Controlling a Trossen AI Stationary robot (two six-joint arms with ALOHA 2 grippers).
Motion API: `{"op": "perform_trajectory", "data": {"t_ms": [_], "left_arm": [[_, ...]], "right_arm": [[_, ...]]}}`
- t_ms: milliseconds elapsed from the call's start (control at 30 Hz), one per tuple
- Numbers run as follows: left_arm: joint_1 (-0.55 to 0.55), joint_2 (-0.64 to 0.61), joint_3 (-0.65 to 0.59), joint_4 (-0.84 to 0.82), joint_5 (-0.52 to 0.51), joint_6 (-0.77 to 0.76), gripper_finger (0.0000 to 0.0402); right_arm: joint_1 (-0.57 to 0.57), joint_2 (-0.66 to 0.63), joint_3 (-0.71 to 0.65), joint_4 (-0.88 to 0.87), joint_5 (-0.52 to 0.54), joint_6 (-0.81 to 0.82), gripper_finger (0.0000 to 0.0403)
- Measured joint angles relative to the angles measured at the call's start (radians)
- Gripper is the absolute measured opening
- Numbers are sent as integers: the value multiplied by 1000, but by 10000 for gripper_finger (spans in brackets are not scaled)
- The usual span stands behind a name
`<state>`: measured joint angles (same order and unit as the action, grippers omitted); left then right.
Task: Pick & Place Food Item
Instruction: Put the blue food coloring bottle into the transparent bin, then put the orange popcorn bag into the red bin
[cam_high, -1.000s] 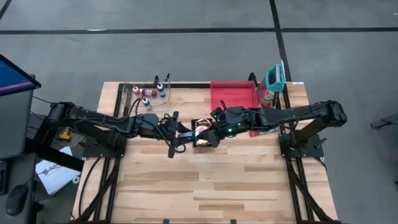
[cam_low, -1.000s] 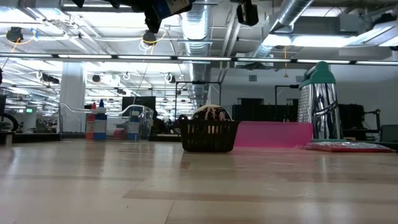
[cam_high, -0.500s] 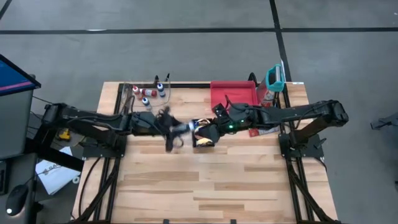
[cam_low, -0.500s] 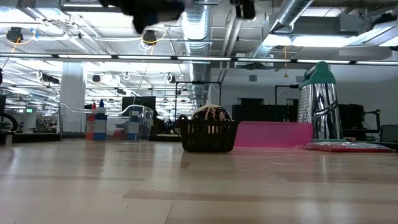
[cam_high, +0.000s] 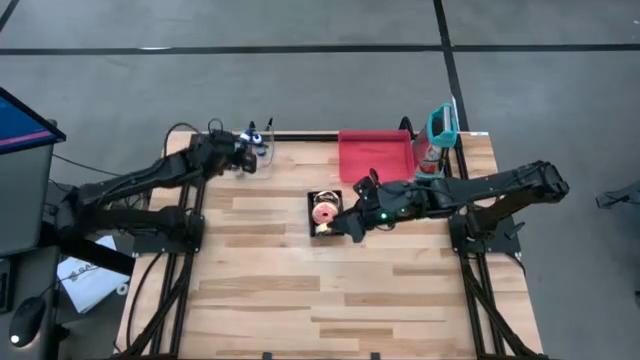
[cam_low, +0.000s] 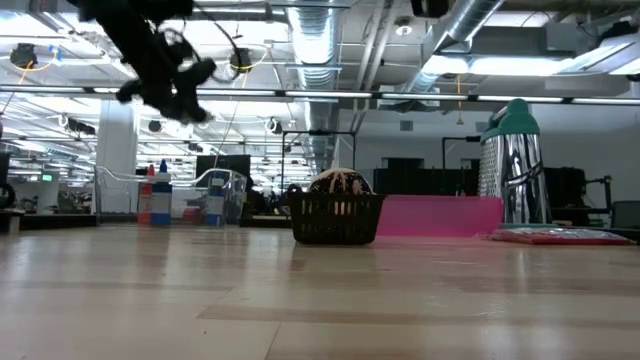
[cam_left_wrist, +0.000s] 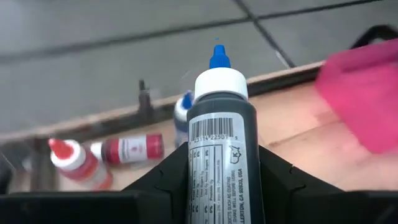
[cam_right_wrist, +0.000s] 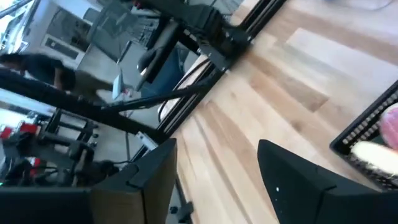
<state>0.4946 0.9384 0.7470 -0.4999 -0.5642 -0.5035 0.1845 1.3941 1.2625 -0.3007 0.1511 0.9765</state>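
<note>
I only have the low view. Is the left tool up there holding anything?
Observer: Yes. The left wrist view shows the left tool clamped on a dark bottle with a blue tip.
Operator: Where over the table is it?
Observer: From above, it is at the far left corner, by the other small bottles.
Operator: And the right tool?
Observer: The right tool hangs open and empty beside the basket.

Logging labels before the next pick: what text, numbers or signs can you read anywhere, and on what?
"22901" is my best reading of the partly legible barcode digits on the dark bottle held in the left gripper.
Fine print under that barcode: too small to read.
Label on the lying red bottle: blurred.
Grater, basket, red tray: no text visible.
</note>
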Motion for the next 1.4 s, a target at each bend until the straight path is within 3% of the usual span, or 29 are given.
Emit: {"op": "perform_trajectory", "data": {"t_ms": [100,200,600,867,1400], "left_arm": [[115,74,-15,84,125,-41,122],[170,169,-44,153,164,-61,121],[176,377,-60,320,114,-108,126],[175,369,-62,307,120,-104,134],[172,224,-61,315,99,25,207]], "right_arm": [[-8,0,0,-4,19,-4,212],[-14,0,0,-5,21,-5,211],[-1,0,-1,-38,56,7,211],[-1,0,-1,-43,56,11,211],[0,0,-1,-43,59,8,211]]}}
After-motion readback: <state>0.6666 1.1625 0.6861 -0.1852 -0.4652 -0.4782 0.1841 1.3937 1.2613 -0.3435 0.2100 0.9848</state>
